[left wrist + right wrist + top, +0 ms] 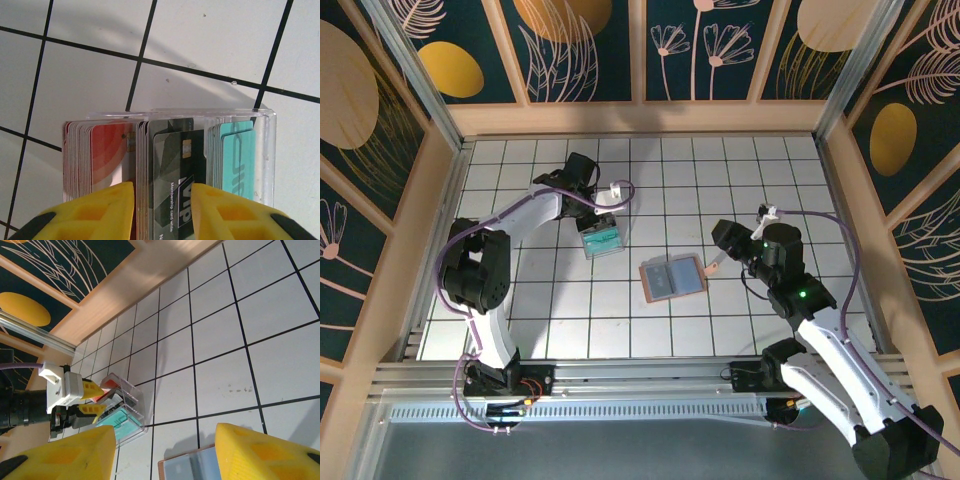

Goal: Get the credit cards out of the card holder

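Red, grey, teal cards (170, 165) pack the clear box (265, 150), ten o'clock of the card holder (673, 277). Left gripper's (162, 192) hold unclear; right gripper (165, 432) gapes.

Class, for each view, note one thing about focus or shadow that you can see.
Top external: soft shadows on the tiles, card holder evenly lit. Left wrist: clear card box sharp, left fingertips blurred. Right wrist: right fingertips blurred, left gripper sharp.

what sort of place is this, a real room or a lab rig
Most likely a staged robot test cell, not a lived-in room: a white tabletop gridded with black lines, pale wood-framed dark teal wall panels printed with cream leaves, and a grooved aluminium rail along the near edge.
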Robot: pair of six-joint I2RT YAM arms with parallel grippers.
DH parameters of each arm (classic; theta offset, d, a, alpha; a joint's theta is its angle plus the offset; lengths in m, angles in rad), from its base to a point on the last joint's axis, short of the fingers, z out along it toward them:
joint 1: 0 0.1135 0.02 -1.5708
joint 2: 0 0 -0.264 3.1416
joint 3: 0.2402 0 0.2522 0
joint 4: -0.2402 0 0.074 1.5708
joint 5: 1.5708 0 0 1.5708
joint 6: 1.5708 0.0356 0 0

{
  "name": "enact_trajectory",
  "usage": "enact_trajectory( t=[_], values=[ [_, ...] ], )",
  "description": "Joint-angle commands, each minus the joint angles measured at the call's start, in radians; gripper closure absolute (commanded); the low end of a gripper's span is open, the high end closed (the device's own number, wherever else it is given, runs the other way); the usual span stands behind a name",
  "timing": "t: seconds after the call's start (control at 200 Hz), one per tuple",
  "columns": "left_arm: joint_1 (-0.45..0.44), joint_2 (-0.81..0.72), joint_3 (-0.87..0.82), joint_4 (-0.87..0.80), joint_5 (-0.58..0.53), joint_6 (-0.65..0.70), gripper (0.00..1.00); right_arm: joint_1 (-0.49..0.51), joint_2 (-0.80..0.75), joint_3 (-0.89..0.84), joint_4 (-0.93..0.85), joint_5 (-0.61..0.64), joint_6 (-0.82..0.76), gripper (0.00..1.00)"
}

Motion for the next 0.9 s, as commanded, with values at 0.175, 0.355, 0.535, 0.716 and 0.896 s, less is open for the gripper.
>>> enact_trajectory(
  t=[0.175, 0.355, 0.535, 0.716, 0.896],
  values=[
    [0.006, -0.136, 0.026, -0.026, -0.008, -0.088, 0.62, 0.038, 0.059, 0.015, -0.015, 0.004, -0.01, 0.55],
    [0.007, -0.267, -0.012, 0.076, -0.065, -0.262, 0.38, 0.198, 0.176, 0.076, -0.102, 0.15, -0.049, 0.57],
    [0.006, -0.412, -0.125, 0.232, -0.071, -0.469, 0.01, 0.33, 0.325, 0.144, -0.157, 0.214, -0.062, 0.59],
    [0.006, -0.555, -0.242, 0.378, -0.081, -0.782, 0.01, 0.435, 0.488, 0.207, -0.225, 0.228, -0.066, 0.59],
    [0.006, -0.676, -0.407, 0.497, -0.177, -1.041, 0.01, 0.507, 0.642, 0.254, -0.278, 0.236, -0.066, 0.59]
  ],
)
